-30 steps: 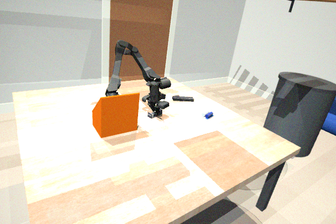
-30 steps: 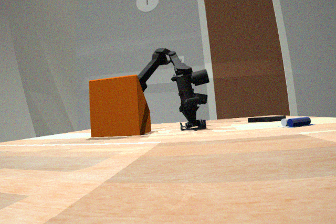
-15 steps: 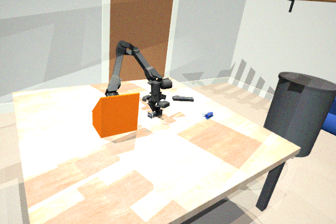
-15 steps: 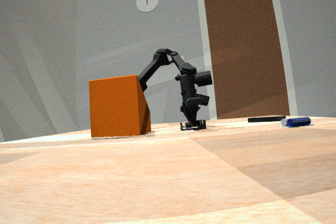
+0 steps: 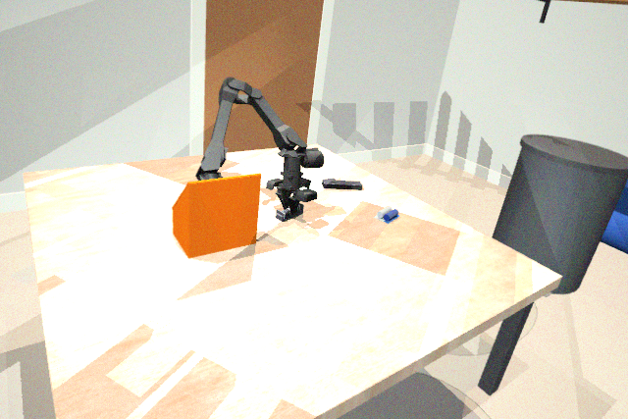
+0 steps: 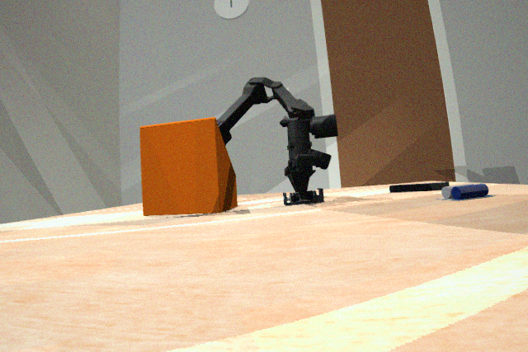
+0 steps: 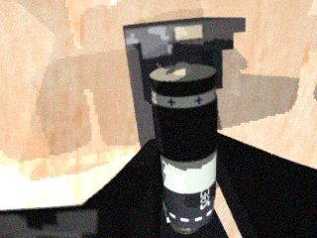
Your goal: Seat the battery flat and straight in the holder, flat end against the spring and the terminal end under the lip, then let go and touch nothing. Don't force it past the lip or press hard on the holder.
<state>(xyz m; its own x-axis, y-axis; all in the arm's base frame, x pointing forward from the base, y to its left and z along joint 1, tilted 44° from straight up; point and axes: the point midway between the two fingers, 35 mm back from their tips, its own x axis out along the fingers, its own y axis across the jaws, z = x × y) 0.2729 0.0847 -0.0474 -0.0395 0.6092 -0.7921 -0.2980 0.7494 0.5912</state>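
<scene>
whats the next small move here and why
Probably ease the battery gently down and level it into the holder. The gripper is shut on the battery right at the holder, and the wrist view shows it lined up with the tray, so releasing looks premature. Avoid pressing hard.

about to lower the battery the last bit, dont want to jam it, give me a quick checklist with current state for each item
1. Grip: gripper is shut on the battery. ok
2. Over the holder: gripper sits right above the holder in the exterior view, and the wrist view shows the holder behind the battery. ok
3. Straight: battery's long axis runs roughly along the holder's length in the wrist view. ok
4. Flat: battery's tilt against the holder floor. cannot tell
5. Which end meets the spring, which goes under the lip: neither feature is clear. cannot tell
6. Nearby things: orange box, blue cylinder and dark bar lie apart from the holder. ok
</scene>
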